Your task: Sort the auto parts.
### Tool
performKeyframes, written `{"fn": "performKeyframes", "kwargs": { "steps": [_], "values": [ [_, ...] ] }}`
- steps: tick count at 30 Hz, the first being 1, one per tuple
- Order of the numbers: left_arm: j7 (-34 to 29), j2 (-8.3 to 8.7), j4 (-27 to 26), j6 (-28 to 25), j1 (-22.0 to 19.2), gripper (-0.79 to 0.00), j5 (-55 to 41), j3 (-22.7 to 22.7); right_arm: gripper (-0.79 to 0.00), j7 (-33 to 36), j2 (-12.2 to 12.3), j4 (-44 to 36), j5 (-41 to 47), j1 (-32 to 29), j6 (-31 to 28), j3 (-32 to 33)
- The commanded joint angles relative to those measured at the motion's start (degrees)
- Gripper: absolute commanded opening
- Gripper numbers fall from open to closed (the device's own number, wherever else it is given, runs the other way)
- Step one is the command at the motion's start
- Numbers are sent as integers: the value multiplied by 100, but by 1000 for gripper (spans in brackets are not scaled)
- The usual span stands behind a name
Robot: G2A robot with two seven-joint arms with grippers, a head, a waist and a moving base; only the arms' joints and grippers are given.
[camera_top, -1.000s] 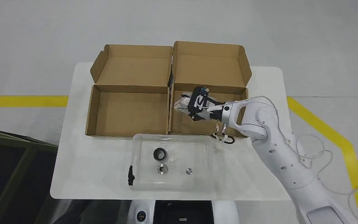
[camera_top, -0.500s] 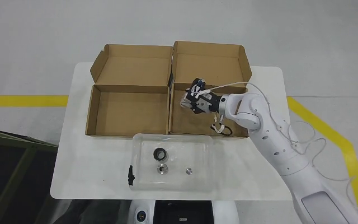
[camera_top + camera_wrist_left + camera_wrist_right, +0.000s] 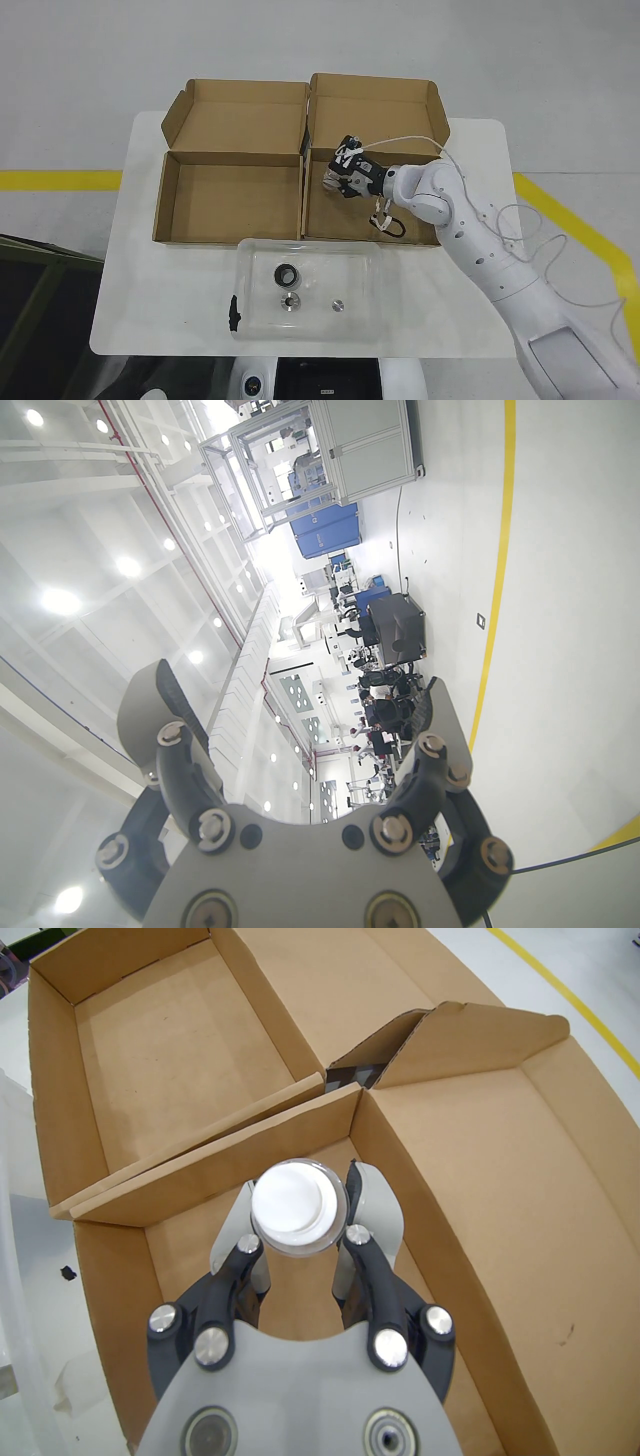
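My right gripper (image 3: 299, 1208) is shut on a round white part with a clear rim (image 3: 299, 1209). It hangs over the far left corner of the right cardboard box (image 3: 420, 232), as the top view shows with the right gripper (image 3: 331, 178) there. The left cardboard box (image 3: 168, 195) beside it holds nothing I can see. A clear plastic tray (image 3: 248, 262) at the table's front holds a black ring (image 3: 287, 273), a metal bushing (image 3: 289, 301) and a small metal disc (image 3: 339, 305). My left gripper (image 3: 300, 695) stands open, pointing level across the hall.
Both boxes have their lids folded back toward the far side of the white table (image 3: 125, 280). A small black piece (image 3: 233, 316) sits at the tray's left edge. Bare table lies left of the boxes and right of the tray.
My right gripper has carried the white part a short way farther back inside the right box, and the forearm has swung round with it.
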Motion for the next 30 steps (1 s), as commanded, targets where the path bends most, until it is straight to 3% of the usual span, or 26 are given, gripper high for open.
{"fn": "performKeyframes", "kwargs": {
  "steps": [1, 2, 4, 9, 13, 23, 27, 30],
  "values": [
    [0, 0, 0, 0, 0, 0, 0, 0, -533, -4, -26, 58, 11, 25, 16, -46],
    [0, 0, 0, 0, 0, 0, 0, 0, -428, -5, -37, 78, 7, 34, 28, -66],
    [0, 0, 0, 0, 0, 0, 0, 0, -299, -11, -57, 134, 8, 48, 43, -96],
    [0, 0, 0, 0, 0, 0, 0, 0, -206, -52, -102, 246, 0, 98, 32, -148],
    [0, 0, 0, 0, 0, 0, 0, 0, -74, -92, -100, 54, 19, 84, -17, -89],
    [0, 0, 0, 0, 0, 0, 0, 0, 0, 160, 135, -1264, -174, -490, -134, 546],
    [0, 0, 0, 0, 0, 0, 0, 0, -6, 349, 228, -1879, -227, -837, -259, 741],
    [0, 0, 0, 0, 0, 0, 0, 0, -71, 519, 286, -2298, -246, -1077, -403, 829]
  ]
}}
